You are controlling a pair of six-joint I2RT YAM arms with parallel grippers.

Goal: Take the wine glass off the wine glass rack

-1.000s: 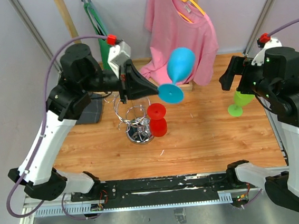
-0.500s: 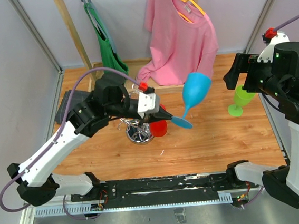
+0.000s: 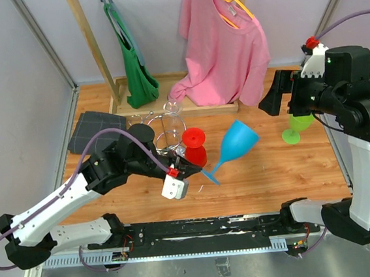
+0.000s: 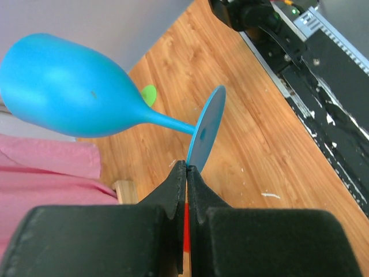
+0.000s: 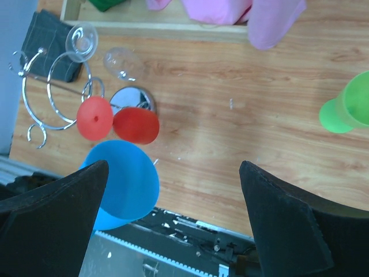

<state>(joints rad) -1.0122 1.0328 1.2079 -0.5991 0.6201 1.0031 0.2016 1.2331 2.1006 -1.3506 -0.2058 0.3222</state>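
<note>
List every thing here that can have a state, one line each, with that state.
Blue plastic wine glass: off the chrome wire rack, tilted, gripped by its foot.
Left tool: shut on the blue glass's foot.
Right tool: open, empty.
Red plastic wine glass: upside down at the rack.
Green plastic wine glass: upright on the wooden table.
Pink T-shirt: hanging at the back.

You've got pale walls (image 3: 10,96) left, back and right, and a wood-grain table (image 3: 274,182) filling mid-frame. Top centre, a wooden clothes rack (image 3: 85,30) carries a pink shirt (image 3: 222,50) and a green garment (image 3: 138,77), possibly an apron. Light looks even, soft.
</note>
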